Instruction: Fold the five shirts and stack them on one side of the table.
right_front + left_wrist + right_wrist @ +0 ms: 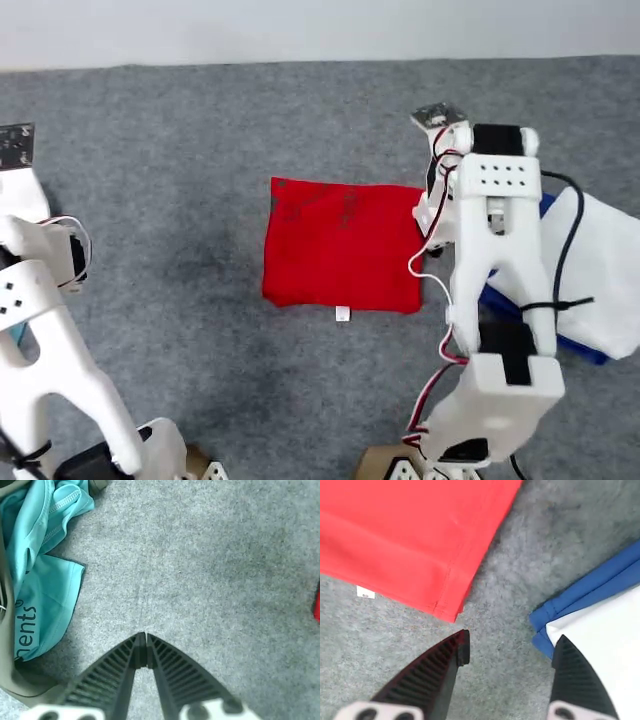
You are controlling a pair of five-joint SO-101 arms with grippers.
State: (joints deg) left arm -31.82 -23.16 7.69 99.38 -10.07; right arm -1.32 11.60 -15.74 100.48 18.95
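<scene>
- Red shirt lies folded at centre of the high view, likely ready for stacking.
- White shirt sits on blue shirt at the right edge, partly hidden by an arm.
- Right hand: spread, above tabletop between red and blue shirts.
- Left hand: pressed together, empty; teal shirt nearby is cut off.

The grey felt-covered counter carries a folded red cloth shirt at centre, a folded blue shirt at three o'clock, and a crumpled teal shirt near nine o'clock.
</scene>
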